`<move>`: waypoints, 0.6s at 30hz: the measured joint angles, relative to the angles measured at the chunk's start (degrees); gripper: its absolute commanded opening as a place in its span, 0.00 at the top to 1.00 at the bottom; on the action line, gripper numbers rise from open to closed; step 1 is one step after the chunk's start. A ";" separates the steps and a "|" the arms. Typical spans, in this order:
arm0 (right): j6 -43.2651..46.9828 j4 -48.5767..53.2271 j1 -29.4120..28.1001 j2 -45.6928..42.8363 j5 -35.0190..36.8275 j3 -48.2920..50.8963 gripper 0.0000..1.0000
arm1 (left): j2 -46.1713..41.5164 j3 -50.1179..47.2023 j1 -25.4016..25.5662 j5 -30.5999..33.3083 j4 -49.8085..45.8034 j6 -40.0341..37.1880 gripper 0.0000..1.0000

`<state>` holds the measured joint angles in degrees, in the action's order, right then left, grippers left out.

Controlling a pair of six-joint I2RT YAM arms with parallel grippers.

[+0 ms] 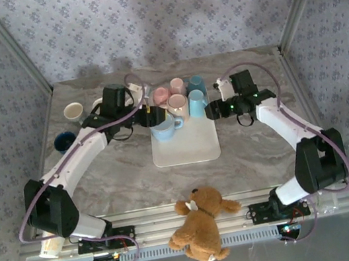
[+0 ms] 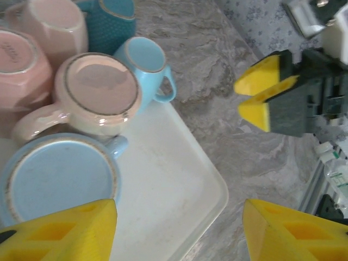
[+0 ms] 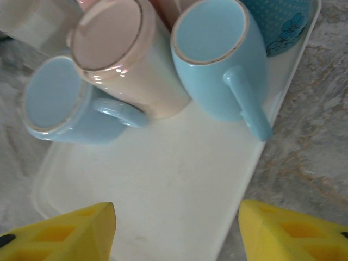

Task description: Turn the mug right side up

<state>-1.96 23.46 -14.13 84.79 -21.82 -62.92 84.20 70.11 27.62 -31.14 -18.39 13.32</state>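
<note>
Several mugs crowd the back of a white tray (image 1: pixel 187 148). In the left wrist view a big light-blue mug (image 2: pixel 60 182), a cream-pink mug (image 2: pixel 100 89) and a small light-blue mug (image 2: pixel 147 60) show flat ringed bottoms, so they look upside down. Pink mugs (image 2: pixel 54 22) and a teal mug (image 2: pixel 111 19) stand behind them. My left gripper (image 1: pixel 147 116) (image 2: pixel 179 217) hangs open over the tray's (image 2: pixel 174 185) bare corner, next to the big blue mug. From the other side my right gripper (image 1: pixel 210 110) (image 3: pixel 176 223) is open above the bare tray (image 3: pixel 163 174), short of a light-blue mug (image 3: pixel 215 54).
On the table at the back left are a white mug (image 1: pixel 74 111) and a dark blue one (image 1: pixel 64 142). A teddy bear (image 1: pixel 202 223) sits on the near rail between the arm bases. Patterned walls close in the table on three sides.
</note>
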 measured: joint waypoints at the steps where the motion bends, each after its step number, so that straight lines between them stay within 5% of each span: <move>1: 1.77 0.07 -0.04 0.90 0.46 -0.48 0.41 | 0.26 -0.22 0.44 -0.24 1.07 0.79 0.38; 18: 26.25 -1.27 2.62 16.74 1.01 -7.65 0.51 | 3.78 -3.21 5.16 -0.55 9.73 7.91 0.40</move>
<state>24.29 22.20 -11.51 101.54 -20.82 -70.57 87.99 66.89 32.77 -31.68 -8.67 21.23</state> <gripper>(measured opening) 0.481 0.597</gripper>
